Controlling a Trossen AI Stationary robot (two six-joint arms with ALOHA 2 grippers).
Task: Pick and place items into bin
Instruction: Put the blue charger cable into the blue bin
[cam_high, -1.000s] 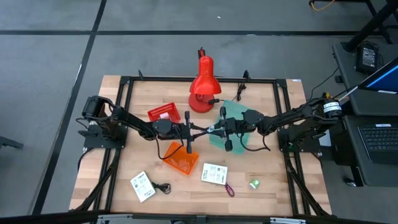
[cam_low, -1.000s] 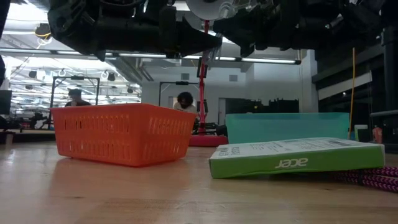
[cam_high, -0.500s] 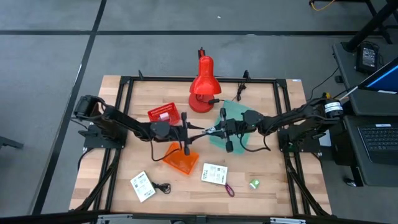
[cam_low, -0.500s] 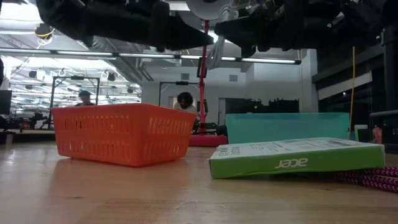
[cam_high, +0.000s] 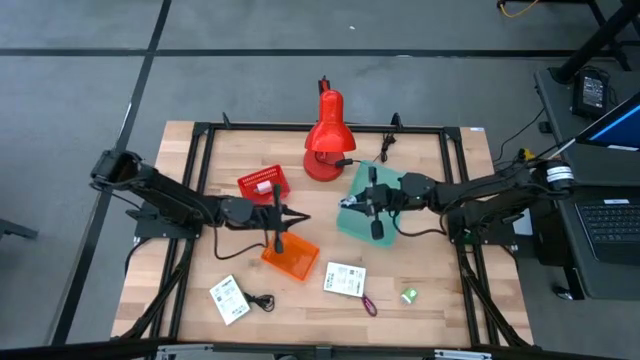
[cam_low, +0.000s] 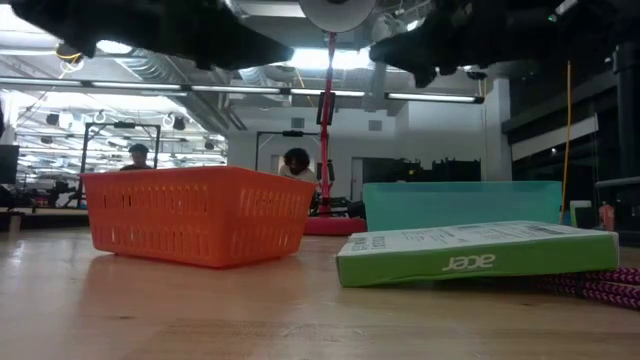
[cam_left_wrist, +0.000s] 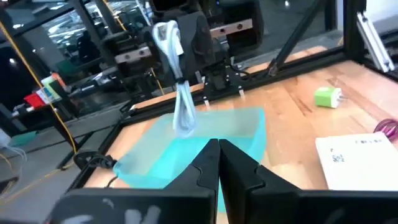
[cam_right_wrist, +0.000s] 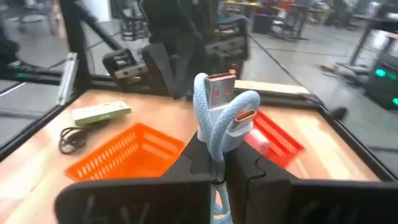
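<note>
Step in hand: carry phase. Right gripper (cam_right_wrist: 214, 163) pinches folded pale-blue USB cable (cam_right_wrist: 219, 112), loop and plugs sticking up past fingertips; gripper hovers over teal bin (cam_high: 360, 205).

Left gripper (cam_left_wrist: 217, 163) pressed together, nothing held, over orange basket (cam_high: 291, 256), apart from right gripper.

Other items on table, nearer front edge than both grippers: small flat boxes, green piece (cam_high: 409, 295), purple strap (cam_high: 368, 305), black cable (cam_high: 262, 299).

Next, judged: lower right gripper into teal bin, spread fingers, drop cable clear of rim.
</note>
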